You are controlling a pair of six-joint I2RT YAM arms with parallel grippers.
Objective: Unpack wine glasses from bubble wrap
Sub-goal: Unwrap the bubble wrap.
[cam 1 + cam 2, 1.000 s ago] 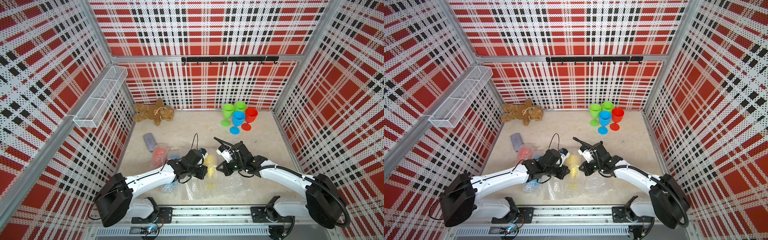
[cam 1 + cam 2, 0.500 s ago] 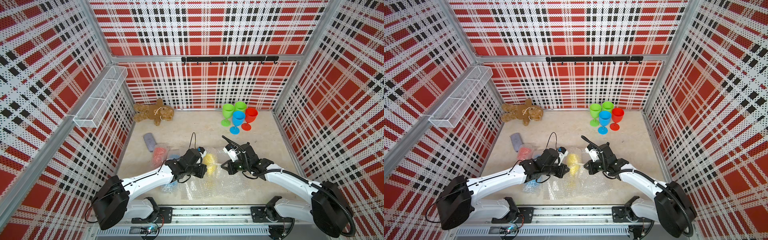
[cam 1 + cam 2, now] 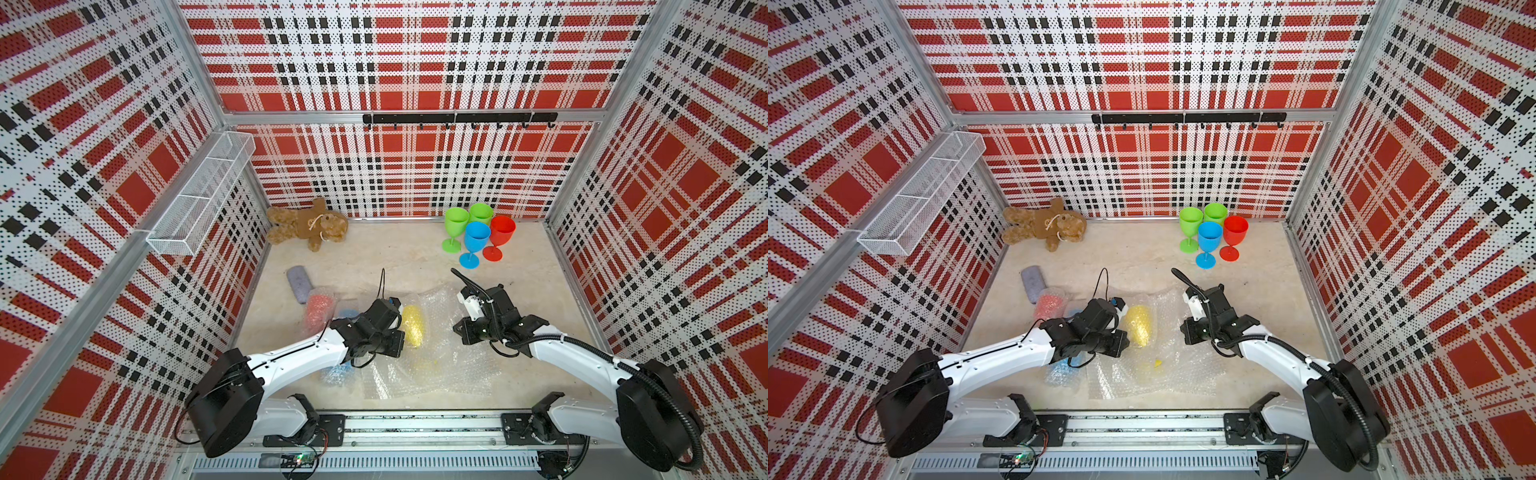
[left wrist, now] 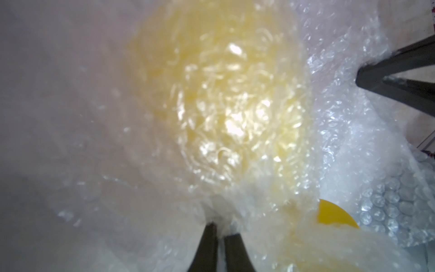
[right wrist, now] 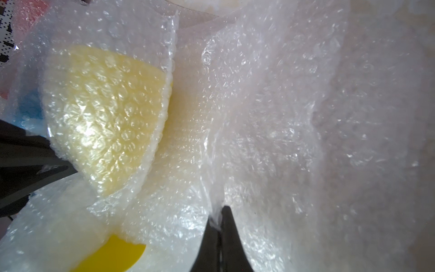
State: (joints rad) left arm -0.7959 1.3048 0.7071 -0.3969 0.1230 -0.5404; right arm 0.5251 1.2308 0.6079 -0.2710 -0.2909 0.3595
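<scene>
Nearest, we saw the right gripper [image 5: 220, 213] pinching the bubble wrap [image 5: 282, 117], and the left gripper [image 4: 221, 229] slightly parted against the wrapped yellow glass [image 3: 413, 328] lying between them. Farthest, we noted four bare glasses [image 3: 477, 236] upright by the back wall [image 3: 415, 174].

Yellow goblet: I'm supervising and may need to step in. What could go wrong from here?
1. The left gripper stands slightly open around the bubble wrap; if its hold slips, the right gripper, shut on the wrap, may drag the whole bundle.
2. The yellow goblet shows its bare foot at the wrap's edge, so it might slide out and roll.
</scene>
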